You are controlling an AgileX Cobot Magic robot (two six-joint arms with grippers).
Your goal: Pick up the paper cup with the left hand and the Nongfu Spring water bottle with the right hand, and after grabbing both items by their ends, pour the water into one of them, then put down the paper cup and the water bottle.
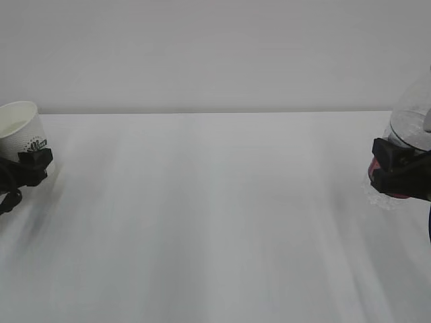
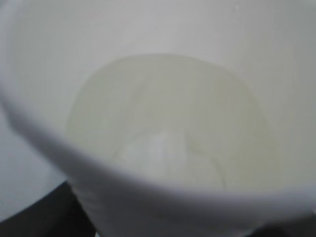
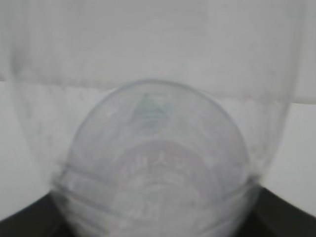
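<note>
While clamped on the paper cup (image 1: 20, 131) at the far left edge of the exterior view, jaws of the left hand (image 1: 30, 165) pinch the lower wall just under the green logo, leaving the rim free. Tilted a little, mouth up and toward the left; held low on the body, probably so the opening stays clear to receive a pour. Seen from the left wrist, cream inside (image 2: 168, 133) with a pale glossy patch at the bottom, possibly a shallow pool of water, though too blurred to be sure.

Over at the far right edge, jaws of the right hand (image 1: 397, 168) closed around the Nongfu Spring water bottle (image 1: 407, 131), gripping at the red-labelled band, clear ribbed body rising above and partly cut off by the frame. Filling the right wrist view, rounded clear plastic (image 3: 158, 163) with faint embossed marks; cap end not visible, so orientation hard to call.

Both held above the white table (image 1: 215, 222), well apart, nothing between them. Judged position: either ahead of coming together for the pour or ahead of setting down.
</note>
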